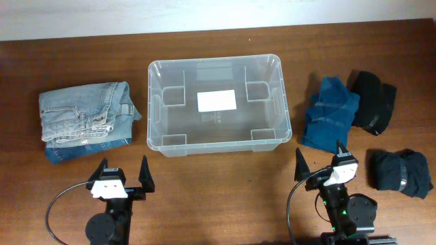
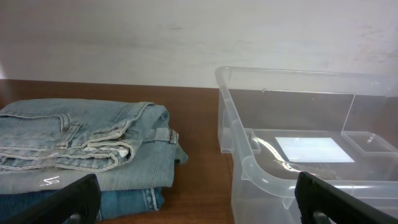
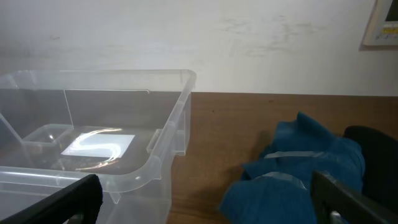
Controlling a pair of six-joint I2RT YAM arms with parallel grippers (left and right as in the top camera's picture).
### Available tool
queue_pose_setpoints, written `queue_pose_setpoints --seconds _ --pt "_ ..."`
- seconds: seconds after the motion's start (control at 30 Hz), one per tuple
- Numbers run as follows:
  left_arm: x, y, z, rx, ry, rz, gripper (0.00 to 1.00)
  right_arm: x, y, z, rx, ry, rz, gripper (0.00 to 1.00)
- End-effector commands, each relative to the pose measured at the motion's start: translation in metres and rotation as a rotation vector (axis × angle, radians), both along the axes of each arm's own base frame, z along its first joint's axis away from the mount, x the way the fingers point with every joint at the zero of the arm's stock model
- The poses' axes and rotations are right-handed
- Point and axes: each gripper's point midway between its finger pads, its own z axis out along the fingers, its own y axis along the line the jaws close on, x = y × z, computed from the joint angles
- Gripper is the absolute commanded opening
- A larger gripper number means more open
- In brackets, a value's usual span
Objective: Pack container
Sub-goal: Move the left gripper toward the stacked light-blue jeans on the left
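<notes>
The clear plastic container (image 1: 156,102) stands empty at the table's middle, with a white label on its base; it also shows in the left wrist view (image 2: 249,165) and the right wrist view (image 3: 168,140). Folded light blue jeans (image 1: 85,119) lie to its left, also in the left wrist view (image 2: 87,146). A blue garment (image 1: 330,112) lies to its right, also in the right wrist view (image 3: 298,177). My left gripper (image 1: 124,173) is open and empty near the front edge. My right gripper (image 1: 320,158) is open and empty, just in front of the blue garment.
Two black garments lie at the right: one (image 1: 372,101) just right of the blue garment, one (image 1: 400,172) near the front right. A white wall runs behind the table.
</notes>
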Motion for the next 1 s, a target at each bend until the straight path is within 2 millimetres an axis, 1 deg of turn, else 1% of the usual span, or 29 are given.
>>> queue_pose_setpoints --seconds 0.0,0.63,0.7,0.77,0.83,0.87,0.97 --pt "0.0 0.006 -0.002 0.019 0.003 0.033 0.99 0.0 0.0 -0.003 0.005 0.005 -0.003 0.98" --pt "0.0 0.006 0.0 0.018 -0.007 0.032 0.99 0.0 0.0 -0.003 0.005 0.005 -0.003 0.98" --pt "0.0 -0.001 0.002 0.016 -0.016 -0.003 0.99 0.0 0.0 -0.003 0.005 0.005 -0.003 0.98" --pt "-0.001 -0.015 0.004 0.011 -0.023 -0.088 0.99 0.0 0.0 -0.003 0.005 0.005 -0.003 0.98" --pt "-0.003 -0.03 0.012 0.009 -0.052 -0.178 0.99 0.0 0.0 -0.003 0.005 0.005 -0.003 0.98" --pt "-0.004 -0.032 0.019 0.011 -0.075 -0.189 1.0 0.0 0.0 -0.003 0.005 0.005 -0.003 0.98" --pt "-0.005 -0.024 0.039 0.013 -0.098 -0.141 0.99 0.0 0.0 -0.003 0.005 0.005 -0.003 0.98"
